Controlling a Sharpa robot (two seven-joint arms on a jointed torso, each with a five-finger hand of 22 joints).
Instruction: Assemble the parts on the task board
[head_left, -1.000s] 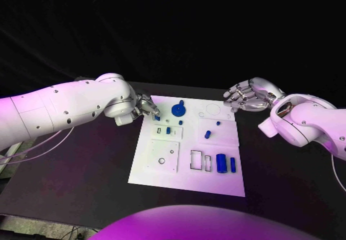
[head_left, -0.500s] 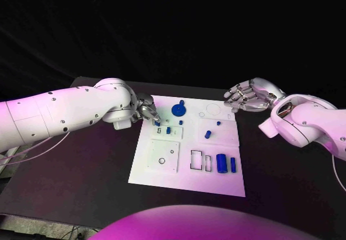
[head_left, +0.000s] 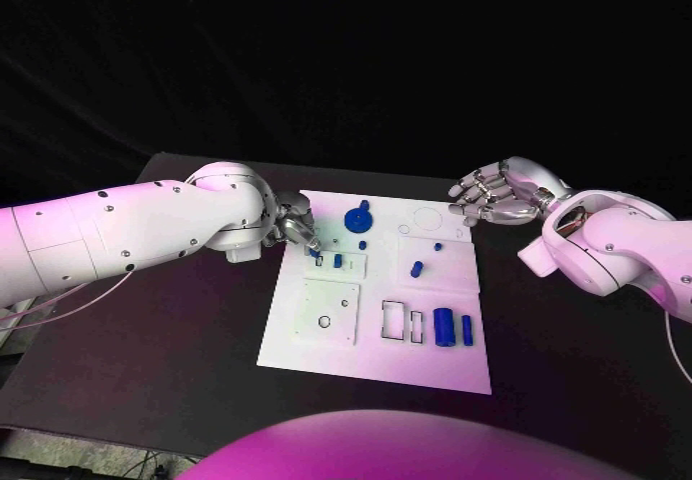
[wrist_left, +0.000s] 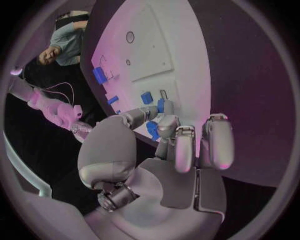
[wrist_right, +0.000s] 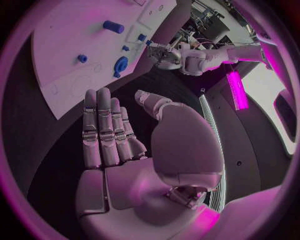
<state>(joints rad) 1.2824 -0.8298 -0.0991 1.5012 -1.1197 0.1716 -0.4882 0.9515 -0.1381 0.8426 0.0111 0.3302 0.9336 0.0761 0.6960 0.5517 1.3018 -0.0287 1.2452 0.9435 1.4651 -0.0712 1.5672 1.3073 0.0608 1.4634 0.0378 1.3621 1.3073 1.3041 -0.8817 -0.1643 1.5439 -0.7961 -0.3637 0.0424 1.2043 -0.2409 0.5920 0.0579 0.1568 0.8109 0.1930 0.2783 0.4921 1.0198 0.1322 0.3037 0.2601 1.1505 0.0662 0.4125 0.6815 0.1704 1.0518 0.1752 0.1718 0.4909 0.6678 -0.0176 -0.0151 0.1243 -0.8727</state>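
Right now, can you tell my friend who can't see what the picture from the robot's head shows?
The left hand pinches a small blue part at the left edge of the white task board on the black table. The right hand hovers empty by the board's far right corner. Other blue parts sit on the board, including a round one.

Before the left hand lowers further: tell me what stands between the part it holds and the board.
Nothing visible. The left hand pinches a small blue part just above the task board, beside another blue piece standing there.
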